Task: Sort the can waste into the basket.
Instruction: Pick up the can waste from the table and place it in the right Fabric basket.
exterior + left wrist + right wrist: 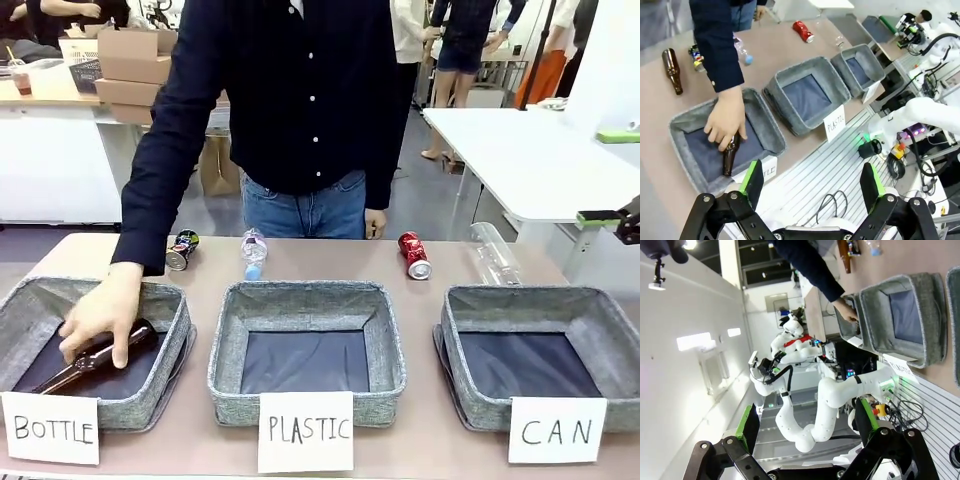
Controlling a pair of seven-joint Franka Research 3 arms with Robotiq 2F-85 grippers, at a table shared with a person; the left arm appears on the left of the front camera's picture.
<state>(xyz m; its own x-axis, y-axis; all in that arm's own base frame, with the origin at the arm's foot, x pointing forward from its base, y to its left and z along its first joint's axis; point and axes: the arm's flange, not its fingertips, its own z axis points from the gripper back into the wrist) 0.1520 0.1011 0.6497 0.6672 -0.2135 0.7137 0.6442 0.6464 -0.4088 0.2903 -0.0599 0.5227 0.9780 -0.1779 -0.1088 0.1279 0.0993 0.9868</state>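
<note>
Nothing's sorted yet: the left gripper [811, 178] and right gripper [805, 414] both gape empty, the red can [414, 255] and dark can [182, 249] lie well beyond them, and the CAN basket [520, 297] holds nothing.

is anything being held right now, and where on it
Neither gripper holds anything: the left gripper and right gripper stand open and empty. The person's hand grips a brown bottle around its middle, inside the BOTTLE basket.

A brown bottle [72, 371] lies in the BOTTLE basket [140, 410].
</note>
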